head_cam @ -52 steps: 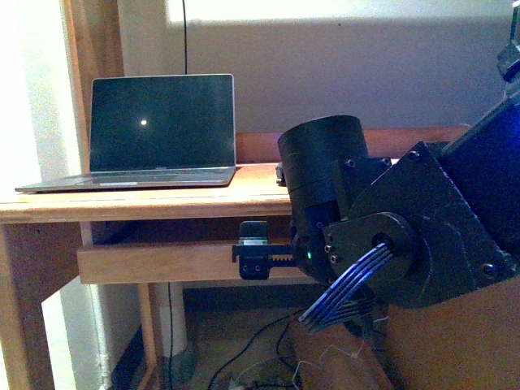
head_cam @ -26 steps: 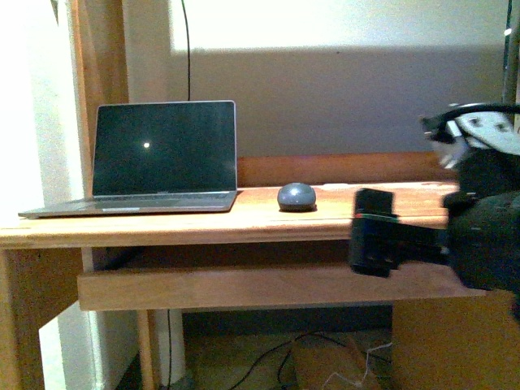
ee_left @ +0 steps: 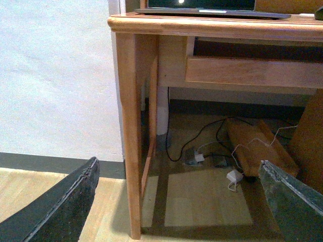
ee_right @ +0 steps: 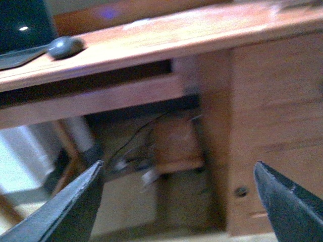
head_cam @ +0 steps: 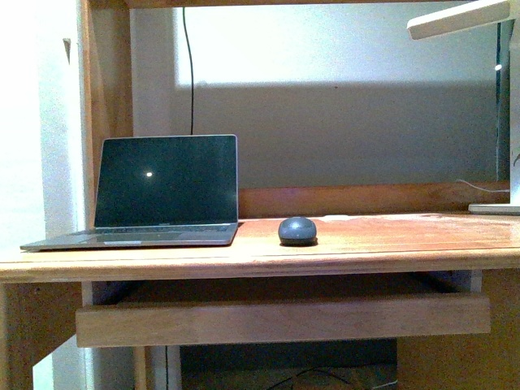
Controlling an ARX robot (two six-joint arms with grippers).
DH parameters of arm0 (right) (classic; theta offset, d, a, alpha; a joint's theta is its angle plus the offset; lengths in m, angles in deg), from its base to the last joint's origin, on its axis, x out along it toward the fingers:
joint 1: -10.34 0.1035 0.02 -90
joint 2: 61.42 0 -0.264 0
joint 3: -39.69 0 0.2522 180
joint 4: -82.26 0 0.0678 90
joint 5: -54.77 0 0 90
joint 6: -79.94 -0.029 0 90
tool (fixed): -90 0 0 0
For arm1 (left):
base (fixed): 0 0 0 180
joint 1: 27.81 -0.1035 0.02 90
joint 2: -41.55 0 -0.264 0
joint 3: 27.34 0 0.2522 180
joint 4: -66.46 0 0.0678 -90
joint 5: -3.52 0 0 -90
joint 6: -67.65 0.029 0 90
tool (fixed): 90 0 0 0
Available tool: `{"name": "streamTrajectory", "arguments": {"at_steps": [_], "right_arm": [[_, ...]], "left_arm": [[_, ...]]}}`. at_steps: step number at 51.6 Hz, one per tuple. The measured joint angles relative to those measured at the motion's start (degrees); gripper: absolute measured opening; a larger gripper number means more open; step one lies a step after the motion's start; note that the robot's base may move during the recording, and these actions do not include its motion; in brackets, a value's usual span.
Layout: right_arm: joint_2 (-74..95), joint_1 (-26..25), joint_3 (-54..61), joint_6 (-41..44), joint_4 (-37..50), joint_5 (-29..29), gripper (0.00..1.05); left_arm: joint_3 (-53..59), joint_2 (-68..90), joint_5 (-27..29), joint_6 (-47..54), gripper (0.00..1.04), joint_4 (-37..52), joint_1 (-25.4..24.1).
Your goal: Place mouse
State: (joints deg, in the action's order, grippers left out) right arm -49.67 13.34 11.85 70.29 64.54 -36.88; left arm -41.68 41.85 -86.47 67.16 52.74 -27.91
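Observation:
The dark grey, dome-shaped mouse (head_cam: 297,231) sits on the wooden desk (head_cam: 382,244) just right of the open laptop (head_cam: 158,195). It also shows in the right wrist view (ee_right: 65,47), blurred, next to the laptop's edge. Neither arm shows in the front view. My left gripper (ee_left: 176,201) is open and empty, low by the desk's left leg, facing the floor under the desk. My right gripper (ee_right: 176,201) is open and empty, below the desk's front edge and well away from the mouse.
A white lamp (head_cam: 496,97) stands at the desk's right end. A drawer front (head_cam: 284,318) hangs under the desk top. Cables and adapters (ee_left: 222,166) and a cardboard piece lie on the floor below. The desk's right side is a solid panel (ee_right: 272,131).
My right arm, which filled the front view a second ago, has dropped out of it. The mouse now shows uncovered on the desk. The camera view has shifted slightly.

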Motion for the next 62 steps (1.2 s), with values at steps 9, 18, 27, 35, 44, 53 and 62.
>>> {"name": "streamTrajectory", "arguments": {"at_steps": [9, 18, 27, 35, 44, 53, 62], "right_arm": [[-4.79, -2.67, 6.4, 7.65, 2.21, 1.66, 0.53], [-6.43, -2.78, 8.02, 8.63, 2.84, 1.66, 0.27], [-7.48, -2.78, 9.55, 9.25, 3.17, 1.66, 0.03], [-8.26, -2.8, 10.4, 9.31, 3.3, 1.66, 0.03], [-8.92, -2.8, 11.3, 9.31, 3.48, 1.66, 0.03], [-11.06, -2.82, 13.16, 9.31, 3.67, 1.55, 0.03], [-11.32, -2.82, 13.18, 9.33, 3.78, 1.64, 0.03]], "left_arm": [[0.0, 0.02, -0.02, 0.0, 0.97, 0.0, 0.0], [0.0, 0.0, -0.02, 0.0, 0.97, 0.0, 0.0], [0.0, 0.02, -0.02, 0.0, 0.97, 0.0, 0.0], [0.0, 0.02, -0.02, 0.0, 0.97, 0.0, 0.0], [0.0, 0.02, -0.02, 0.0, 0.97, 0.0, 0.0], [0.0, 0.02, 0.0, 0.0, 0.97, 0.0, 0.0], [0.0, 0.02, -0.02, 0.02, 0.97, 0.0, 0.0]]}}
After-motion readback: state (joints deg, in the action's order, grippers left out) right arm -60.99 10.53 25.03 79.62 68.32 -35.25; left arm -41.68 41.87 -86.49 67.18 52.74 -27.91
